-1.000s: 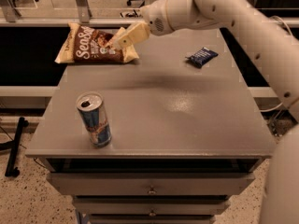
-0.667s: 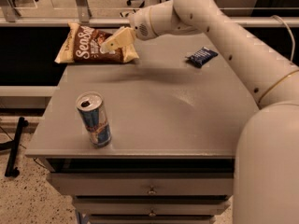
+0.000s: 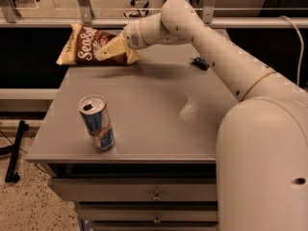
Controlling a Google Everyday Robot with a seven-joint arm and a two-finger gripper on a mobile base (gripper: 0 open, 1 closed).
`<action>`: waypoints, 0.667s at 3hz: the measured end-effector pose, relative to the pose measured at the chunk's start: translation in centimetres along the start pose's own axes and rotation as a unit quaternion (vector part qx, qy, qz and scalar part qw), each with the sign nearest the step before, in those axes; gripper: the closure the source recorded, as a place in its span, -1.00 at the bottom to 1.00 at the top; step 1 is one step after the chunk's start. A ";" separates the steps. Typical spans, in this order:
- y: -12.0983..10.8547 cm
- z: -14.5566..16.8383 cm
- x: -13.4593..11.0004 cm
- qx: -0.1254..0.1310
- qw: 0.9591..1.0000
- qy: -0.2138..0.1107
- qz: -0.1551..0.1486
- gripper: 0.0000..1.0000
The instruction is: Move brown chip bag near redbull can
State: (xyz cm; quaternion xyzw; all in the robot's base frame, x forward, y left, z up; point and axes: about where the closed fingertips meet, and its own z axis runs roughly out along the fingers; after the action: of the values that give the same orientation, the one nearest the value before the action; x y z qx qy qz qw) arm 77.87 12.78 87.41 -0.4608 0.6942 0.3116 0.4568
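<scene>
There is only one view, and it looks down at an angle on the grey table [image 3: 144,109] from its front side, quite near. The robot's own arm [image 3: 226,57] fills the lower right part. The camera faces the far edge, where the gripper [image 3: 108,52] is at the brown chip bag [image 3: 84,49] in the far left corner, and the redbull can [image 3: 97,124] stands closer to the camera.

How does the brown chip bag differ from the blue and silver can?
The crinkly brown chip bag is wide and lies at the far left corner; the slim blue and silver drink can stands upright near the front. The pincer is at the bag, apart from the can. Both are toward the left of the grey table.
</scene>
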 end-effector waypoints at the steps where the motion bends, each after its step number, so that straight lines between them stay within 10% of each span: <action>1: 0.0 1.2 -0.2 0.015 1.000 -0.009 -0.004 -0.68; 2: 0.3 1.6 0.2 0.036 0.999 -0.008 -0.011 -0.20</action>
State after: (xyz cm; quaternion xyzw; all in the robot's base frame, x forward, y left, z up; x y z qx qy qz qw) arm 78.10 14.21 86.56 -0.4489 0.6963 0.2853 0.4819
